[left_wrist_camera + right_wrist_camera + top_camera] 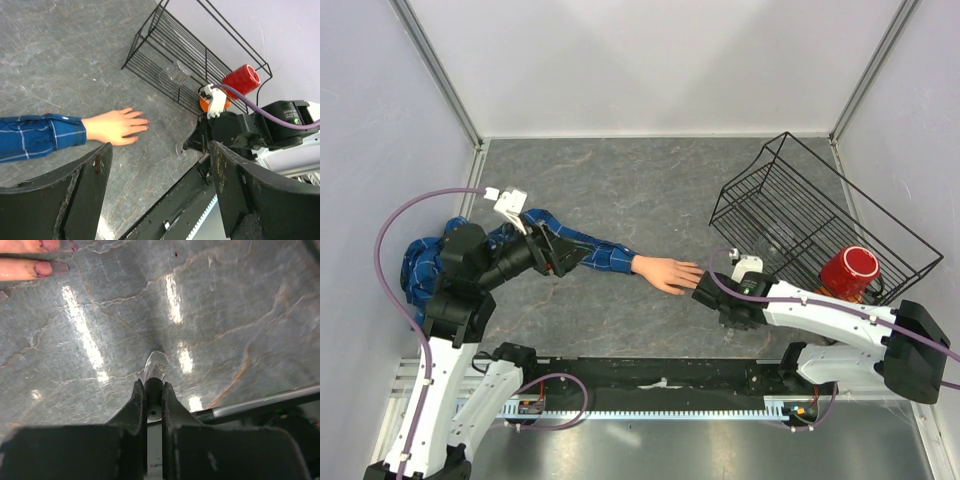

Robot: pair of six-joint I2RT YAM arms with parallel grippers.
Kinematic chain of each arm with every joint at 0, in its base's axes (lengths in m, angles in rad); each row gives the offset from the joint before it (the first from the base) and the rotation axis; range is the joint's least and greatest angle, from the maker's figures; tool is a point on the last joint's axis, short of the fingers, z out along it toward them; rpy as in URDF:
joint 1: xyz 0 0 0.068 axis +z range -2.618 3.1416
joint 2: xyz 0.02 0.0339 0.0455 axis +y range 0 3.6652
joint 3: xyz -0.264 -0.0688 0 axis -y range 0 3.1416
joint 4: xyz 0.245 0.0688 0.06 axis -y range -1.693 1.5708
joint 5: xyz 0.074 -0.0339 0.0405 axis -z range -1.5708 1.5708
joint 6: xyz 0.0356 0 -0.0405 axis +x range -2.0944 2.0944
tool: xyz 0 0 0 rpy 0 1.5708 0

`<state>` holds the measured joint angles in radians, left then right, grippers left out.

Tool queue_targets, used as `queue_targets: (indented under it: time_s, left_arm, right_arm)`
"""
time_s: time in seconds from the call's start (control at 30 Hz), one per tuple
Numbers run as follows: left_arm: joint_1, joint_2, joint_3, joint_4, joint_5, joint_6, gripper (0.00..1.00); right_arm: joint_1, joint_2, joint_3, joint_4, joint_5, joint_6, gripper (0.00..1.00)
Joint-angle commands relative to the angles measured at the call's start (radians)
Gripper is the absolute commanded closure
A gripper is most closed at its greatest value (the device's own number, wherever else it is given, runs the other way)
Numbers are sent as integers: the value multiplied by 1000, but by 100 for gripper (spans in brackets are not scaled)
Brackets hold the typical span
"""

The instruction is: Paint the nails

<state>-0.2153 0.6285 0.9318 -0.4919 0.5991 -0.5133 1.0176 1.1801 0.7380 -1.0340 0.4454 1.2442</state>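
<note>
Blue plaid sleeve (605,253), peach hand (667,272) — red mug (850,270), black wire basket (765,195).

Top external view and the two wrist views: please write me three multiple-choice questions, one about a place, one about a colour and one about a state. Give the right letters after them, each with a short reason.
1. Where does the mannequin hand lie?
A) in the wire basket
B) on the table, between the left gripper and the right gripper
C) on top of the red mug

2. What colour is the sleeve?
A) plain white
B) red
C) blue plaid

3. In what state is the left gripper?
A) open
B) shut on the red mug
C) shut on the mannequin hand

Answers:
1 B: the top view shows it flat on the grey surface with a gripper on each side.
2 C: it is blue with thin pale lines.
3 A: the left wrist view shows its fingers wide apart.
</note>
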Motion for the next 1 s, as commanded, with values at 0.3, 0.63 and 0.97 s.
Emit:
queue_targets:
  time_s: [0.3,0.63,0.97]
  left_arm:
    - [-7,149,-88,219,389,21,21]
    - [-208,139,-108,250,565,261,27]
    - [-301,94,-226,406,619,323,27]
  right_arm:
    - [12,-85,276,219,-279,-903,100]
    - [12,-88,492,252,-862,-1227,100]
    - [18,-44,670,206,-1093,-1284,100]
